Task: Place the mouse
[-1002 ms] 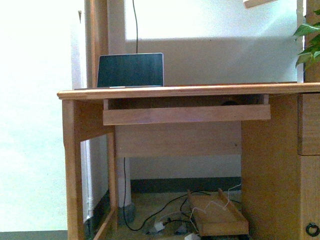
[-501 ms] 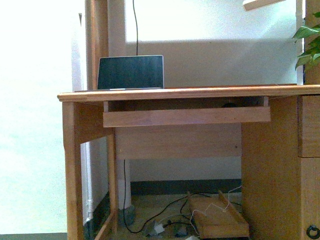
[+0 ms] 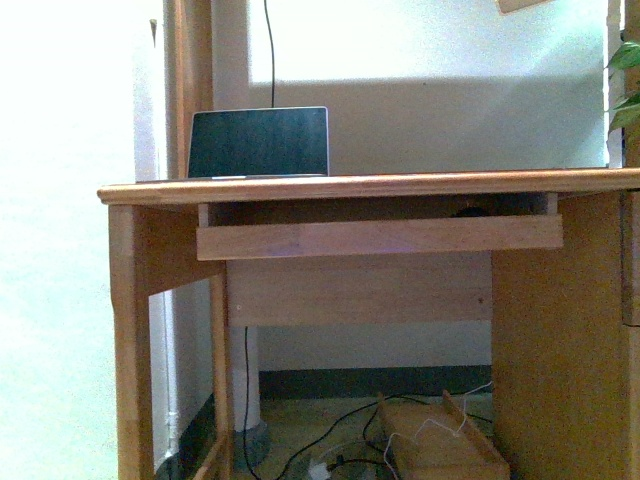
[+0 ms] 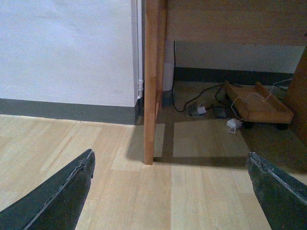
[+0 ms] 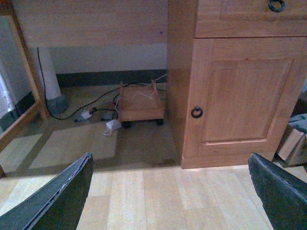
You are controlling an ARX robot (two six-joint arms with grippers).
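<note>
my left gripper (image 4: 169, 155): jaws wide apart, nothing between, above wood floor (image 4: 96, 143) near desk leg (image 4: 151, 96). right gripper (image 5: 170, 155): likewise spread, empty, cabinet door (image 5: 244, 100) right of frame. front view: dark low lump, probably mouse (image 3: 470, 211), right of centre on pull-out tray (image 3: 380, 237); laptop (image 3: 259, 142) upper left.

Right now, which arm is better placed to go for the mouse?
Right, probably: the mouse shows as a dark bump at the right end of the tray, on the side of the right gripper. The left gripper faces the left leg. Both are open, empty and low.
</note>
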